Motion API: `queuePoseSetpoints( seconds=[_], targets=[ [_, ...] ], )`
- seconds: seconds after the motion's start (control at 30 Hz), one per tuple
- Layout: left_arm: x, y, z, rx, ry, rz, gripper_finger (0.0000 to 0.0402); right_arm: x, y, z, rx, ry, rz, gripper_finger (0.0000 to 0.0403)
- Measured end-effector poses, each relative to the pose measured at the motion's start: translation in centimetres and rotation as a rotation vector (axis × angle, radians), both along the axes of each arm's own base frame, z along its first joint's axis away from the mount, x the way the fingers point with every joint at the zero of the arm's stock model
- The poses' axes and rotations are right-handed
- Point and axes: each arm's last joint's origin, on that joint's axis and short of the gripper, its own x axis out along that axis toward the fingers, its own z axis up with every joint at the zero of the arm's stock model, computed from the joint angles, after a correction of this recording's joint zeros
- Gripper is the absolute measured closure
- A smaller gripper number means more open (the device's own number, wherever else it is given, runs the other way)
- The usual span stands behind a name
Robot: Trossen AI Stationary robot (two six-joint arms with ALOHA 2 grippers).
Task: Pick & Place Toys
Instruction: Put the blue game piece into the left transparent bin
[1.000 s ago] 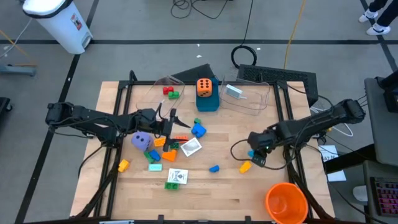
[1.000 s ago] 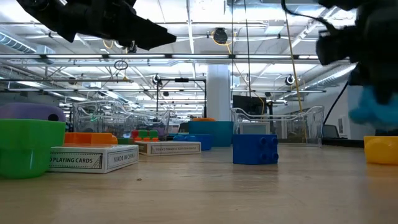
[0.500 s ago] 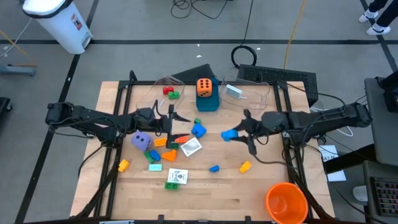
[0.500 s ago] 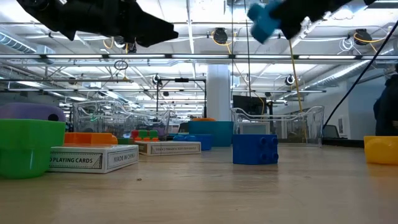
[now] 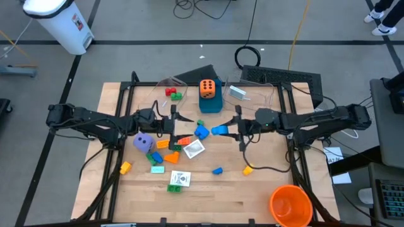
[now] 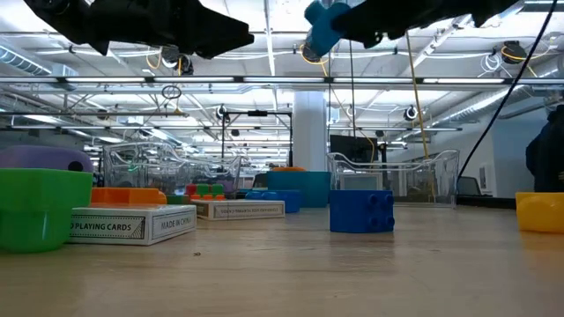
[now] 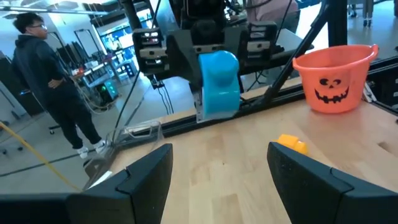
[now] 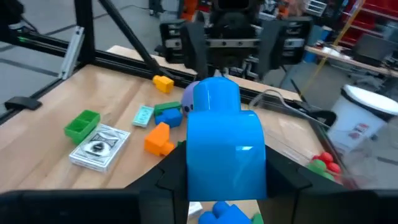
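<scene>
From overhead I have the right gripper [image 5: 228,129] just right of centre frame, clamped on a light blue brick [image 5: 218,130] and carrying it clear above the table [image 5: 284,170]. The low view puts that brick at the top centre of the picture, far above the boards, and in the right wrist view it fills the middle of the frame between the two dark fingers. The left gripper [image 5: 178,124] sits left of centre over the toy pile, jaws parted with nothing between them; its own wrist camera looks straight across at the blue brick in the other arm's grasp. Below and left of centre lie the purple die [image 5: 143,142], a green brick [image 5: 175,188] beside a white card [image 5: 182,178], and a yellow brick [image 5: 125,167] further left. A small blue brick [image 5: 217,170] and another yellow brick [image 5: 249,168] rest lower centre. The orange die [image 5: 207,88] sits on the blue box [image 5: 211,104] at upper centre, and the orange cup [image 5: 290,205] stands in the lower right corner.
</scene>
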Motion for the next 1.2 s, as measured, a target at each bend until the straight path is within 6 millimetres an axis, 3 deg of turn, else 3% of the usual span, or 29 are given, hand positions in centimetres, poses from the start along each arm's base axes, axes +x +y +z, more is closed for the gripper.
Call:
queuePoseSetpoints(
  seconds=[0.43,0.83,1.2],
  targets=[
    [1.6,-0.2,2.3,-0.053,0.055,0.071,0.0133,3.0,-1.4,-2.7,-0.041,0.013,-0.038,0.0275],
    [7.0,-1.1,1.7,-0.018,0.155,0.151,0.0133,2.8,-2.1,-2.5,-0.040,0.009,-0.065,0.0275],
    [7.4,-1.0,2.1,-0.002,0.150,0.194,0.0133,2.8,-2.1,-2.4,-0.037,-0.001,-0.062,0.0275]
  ],
)
